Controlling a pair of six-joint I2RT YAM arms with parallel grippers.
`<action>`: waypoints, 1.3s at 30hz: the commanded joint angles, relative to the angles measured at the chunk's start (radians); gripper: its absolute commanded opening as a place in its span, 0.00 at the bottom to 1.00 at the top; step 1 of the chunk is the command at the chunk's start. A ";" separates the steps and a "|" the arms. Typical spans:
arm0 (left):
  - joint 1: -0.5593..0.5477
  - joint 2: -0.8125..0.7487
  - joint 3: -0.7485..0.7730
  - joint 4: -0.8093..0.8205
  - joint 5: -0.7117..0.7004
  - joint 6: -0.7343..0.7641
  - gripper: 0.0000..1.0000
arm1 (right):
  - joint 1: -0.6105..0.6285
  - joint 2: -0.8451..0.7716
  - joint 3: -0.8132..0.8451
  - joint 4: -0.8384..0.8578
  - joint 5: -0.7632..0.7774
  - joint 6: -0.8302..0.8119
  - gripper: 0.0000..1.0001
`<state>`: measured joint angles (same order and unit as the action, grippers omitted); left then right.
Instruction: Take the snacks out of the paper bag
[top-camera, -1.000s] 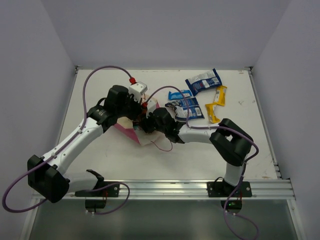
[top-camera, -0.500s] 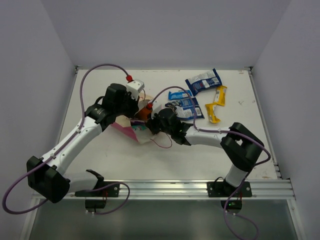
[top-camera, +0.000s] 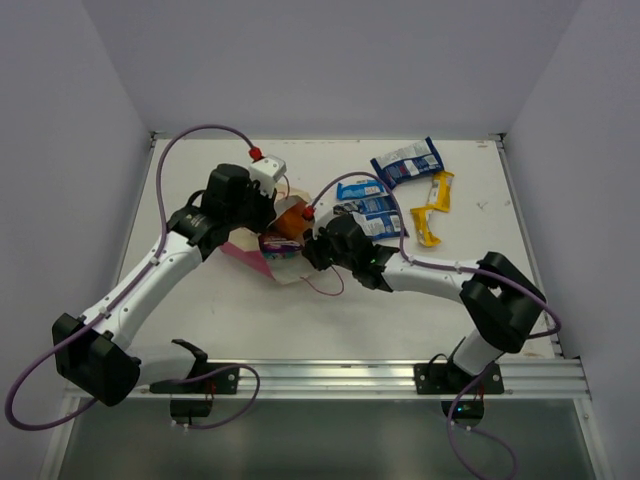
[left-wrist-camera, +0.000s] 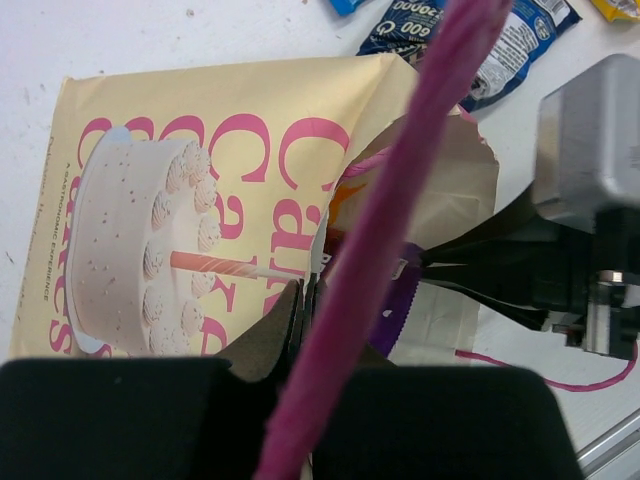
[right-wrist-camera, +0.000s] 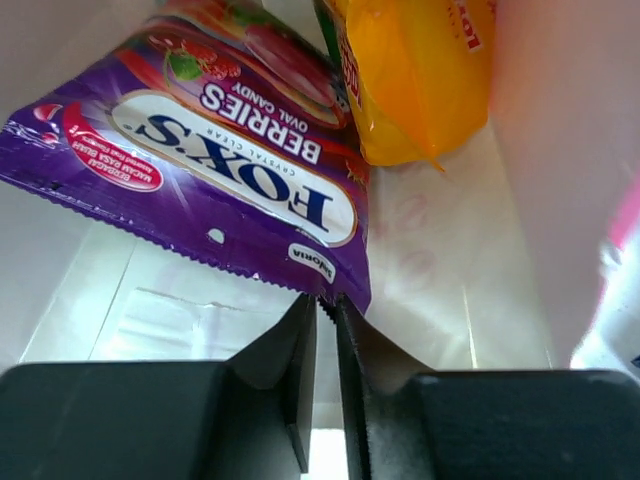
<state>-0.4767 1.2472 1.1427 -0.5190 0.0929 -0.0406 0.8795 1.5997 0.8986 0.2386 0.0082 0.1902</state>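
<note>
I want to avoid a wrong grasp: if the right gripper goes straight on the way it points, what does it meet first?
The purple packet: its corner lies right at the right gripper tips, perhaps already pinched. Behind it are the orange packet and the paper bag wall.

A blurred pink strip rising from my left gripper hides one finger and part of the cream-fronted pink paper bag; cord or bag wall, I can't tell. Above the right gripper, the orange glossy packet and purple glossy packet are cropped.
</note>
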 joint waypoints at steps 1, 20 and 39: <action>0.012 -0.009 0.028 -0.004 0.036 0.018 0.00 | -0.001 0.051 0.057 0.014 -0.002 -0.017 0.18; 0.012 -0.009 0.031 0.002 0.116 0.016 0.00 | 0.003 0.193 0.158 0.106 0.022 -0.072 0.53; 0.015 0.008 0.025 0.014 -0.063 -0.031 0.00 | -0.008 -0.179 0.016 -0.042 0.093 -0.080 0.00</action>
<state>-0.4713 1.2476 1.1427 -0.5285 0.1165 -0.0463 0.8825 1.5818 0.9340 0.2134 0.0582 0.0898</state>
